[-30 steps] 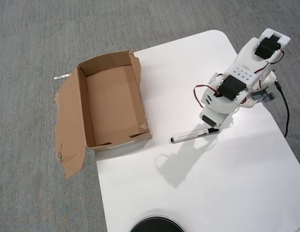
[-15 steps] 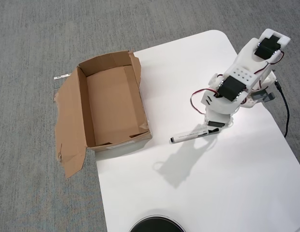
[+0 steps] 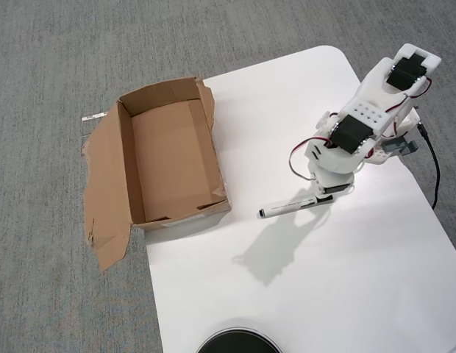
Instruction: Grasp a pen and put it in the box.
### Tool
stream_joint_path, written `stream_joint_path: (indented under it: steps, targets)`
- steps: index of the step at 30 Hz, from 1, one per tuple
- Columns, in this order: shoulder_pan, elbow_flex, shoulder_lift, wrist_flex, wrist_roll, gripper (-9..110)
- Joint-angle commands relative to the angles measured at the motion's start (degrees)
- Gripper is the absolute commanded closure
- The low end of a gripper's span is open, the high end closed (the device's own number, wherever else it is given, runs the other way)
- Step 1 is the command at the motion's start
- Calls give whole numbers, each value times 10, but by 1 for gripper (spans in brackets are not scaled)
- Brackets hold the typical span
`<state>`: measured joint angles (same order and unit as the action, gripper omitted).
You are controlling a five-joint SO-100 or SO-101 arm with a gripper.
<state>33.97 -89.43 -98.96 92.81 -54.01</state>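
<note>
The pen, white with a dark tip pointing left, lies flat on the white table to the right of the box. The box is brown cardboard, open on top and empty, with a ragged flap splayed flat to its left. My gripper hangs straight down over the pen's right, capped end, which still shows. The white arm body covers the fingers from above, so how the jaws stand does not show.
The box sits at the table's left edge, and grey carpet lies beyond it. A black round object shows at the bottom edge. A black cable runs down the table's right side by the arm's base.
The wrist shifted slightly over the pen's right end, and its shadow moved with it. The pen and the box stay where they were.
</note>
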Motion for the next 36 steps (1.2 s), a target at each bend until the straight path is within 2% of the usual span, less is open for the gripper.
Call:
stream_joint_path:
  steps: [1,17,29,36]
  targets:
    - [-5,11,0,-4,-8,96]
    - [-6,22,149,-9,-9,96]
    - [-7,14,178,-78,-9,82]
    - [-53,20,207,-78,-9,81]
